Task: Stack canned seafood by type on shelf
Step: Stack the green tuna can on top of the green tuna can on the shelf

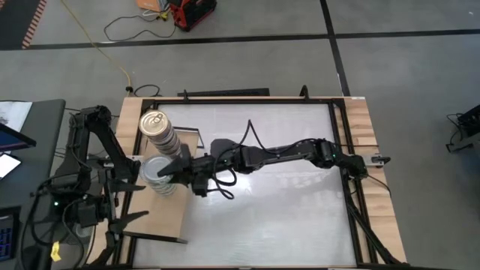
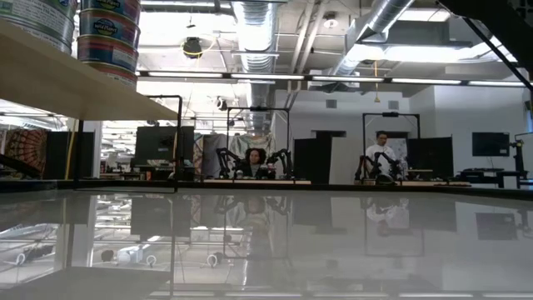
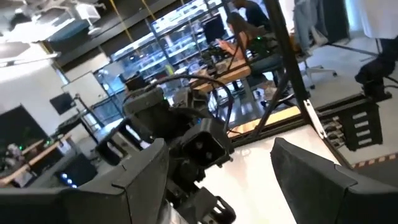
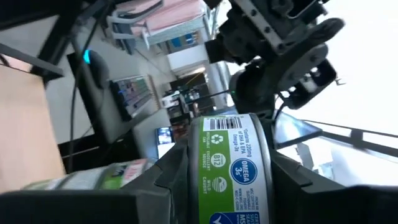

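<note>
On the light wooden shelf [image 1: 166,216] two stacks of flat round tins are seen: a gold pull-tab-topped stack [image 1: 159,133] and a silver-topped stack [image 1: 159,175]. The left gripper [image 3: 214,168] is held with fingers apart beside the shelf, while a green-labelled tin [image 4: 234,168] is clamped in the right gripper [image 1: 174,171] at the silver stack. A glossy white tabletop [image 1: 285,217] reflects an open workshop where seated people [image 2: 252,162] are visible.

Bright ceiling strip lights [image 2: 333,79] — glare on tabletop [image 2: 333,242] — wrist views blurred.

Green-labelled tin [image 4: 236,168] clamped between the right gripper's [image 4: 227,180] fingers reads "OMEGA 3s" beside a recycling symbol.
</note>
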